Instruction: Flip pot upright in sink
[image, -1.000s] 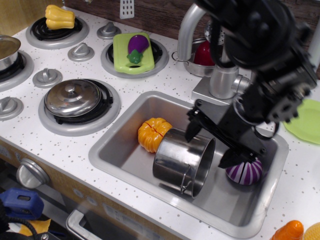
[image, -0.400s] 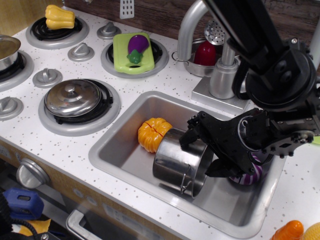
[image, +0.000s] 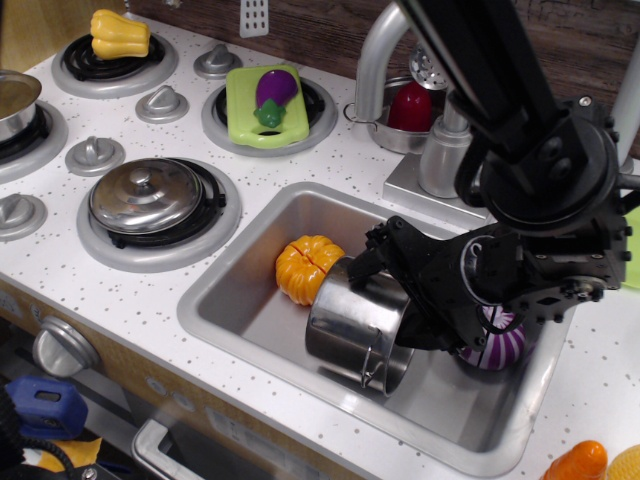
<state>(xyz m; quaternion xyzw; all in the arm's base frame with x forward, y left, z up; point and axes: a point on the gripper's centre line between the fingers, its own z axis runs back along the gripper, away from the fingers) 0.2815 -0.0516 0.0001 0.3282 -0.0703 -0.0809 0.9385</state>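
Lying on its side in the sink (image: 240, 285), the pot (image: 357, 327) touches an orange pumpkin (image: 305, 267); we see the gripper (image: 385, 295) at its open mouth, fingers spread, one at the upper rim, one inside

The pot (image: 355, 325) lies on its side in the sink (image: 230, 290), the gripper (image: 385, 295) open-jawed at its mouth.

An orange pumpkin (image: 303, 267) and a purple striped vegetable (image: 494, 348) sit in the basin; an eggplant (image: 272, 94) lies on a green board (image: 246, 118) (over a burner), near a lidded pot (image: 146, 195).
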